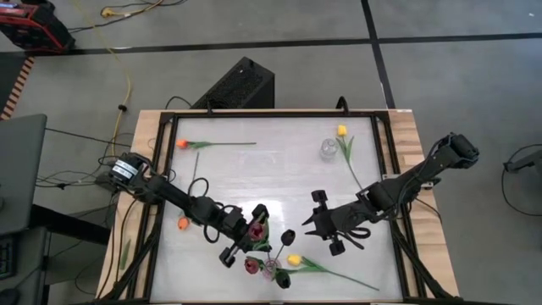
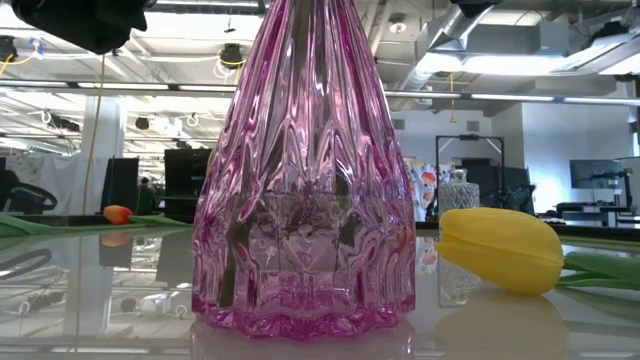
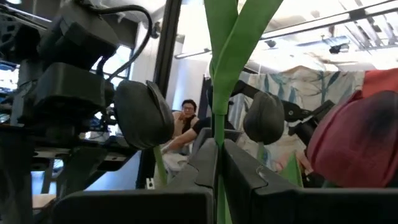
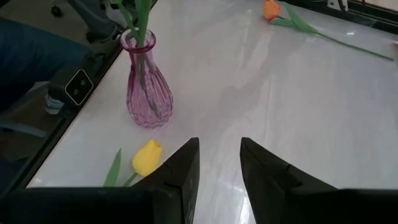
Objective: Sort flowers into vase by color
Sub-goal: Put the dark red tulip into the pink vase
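A pink ribbed glass vase (image 1: 269,270) (image 2: 305,180) (image 4: 147,87) stands near the table's near edge and holds several tulips with dark red and near-black heads. My left gripper (image 1: 240,244) (image 3: 217,162) is just left of the vase, shut on a green tulip stem. A dark red head (image 3: 360,137) and two near-black heads (image 3: 143,112) show beyond its fingers. My right gripper (image 1: 315,224) (image 4: 217,158) hovers open, right of the vase, touching nothing. A yellow tulip (image 1: 294,260) (image 2: 500,248) (image 4: 147,157) lies on its side beside the vase. My left gripper pinches a thin green stem (image 3: 217,134) between its two shut fingers, which lie across it. The stem rises straight beyond the fingers into broad green leaves (image 3: 233,37). Which head belongs to this stem, and where its lower end stands, I cannot tell.
An orange tulip (image 1: 182,144) (image 4: 271,9) lies near the far left corner, another orange head (image 1: 182,223) (image 2: 118,213) by the left arm. A clear glass vase (image 1: 328,150) (image 2: 460,190) stands far right, with a yellow tulip (image 1: 342,130) beside it. A person sits off the table's near edge.
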